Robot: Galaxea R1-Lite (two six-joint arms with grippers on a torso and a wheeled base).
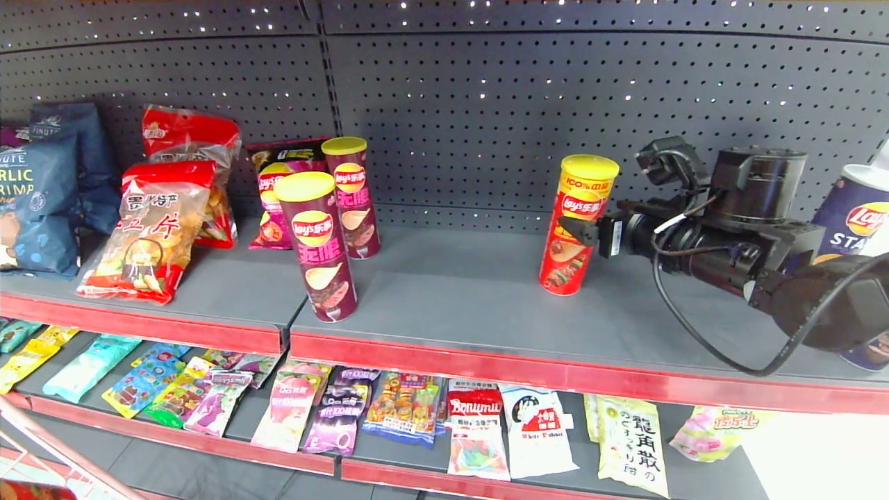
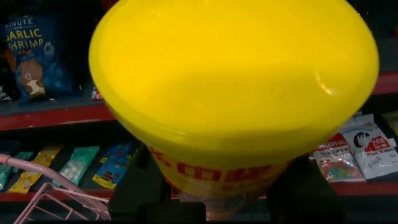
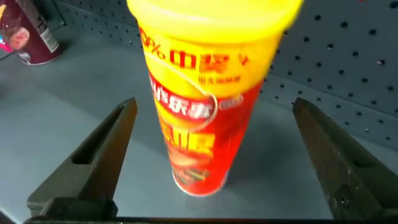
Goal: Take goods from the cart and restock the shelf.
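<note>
The red can (image 1: 578, 226), near the middle of the upper shelf (image 1: 451, 292), has a line of red characters with a percent sign just under its lid. Below that come a round red-and-white logo and yellow characters. The same bands show on the red can (image 3: 199, 124) from the right wrist. The held can (image 2: 233, 93) has red characters on its yellow band. Toward the shelf's left, the front purple can (image 1: 318, 246) and rear purple can (image 1: 351, 198) carry the round logo above pink characters. The red bags (image 1: 149, 232) show large white and red characters. The blue bags (image 1: 38, 201) at the left edge bear white Latin capitals. The blue can (image 1: 858, 215) at the right edge has the logo and white capitals. On the lower shelf (image 1: 715, 479), a pale packet (image 1: 628, 444) carries black characters.
</note>
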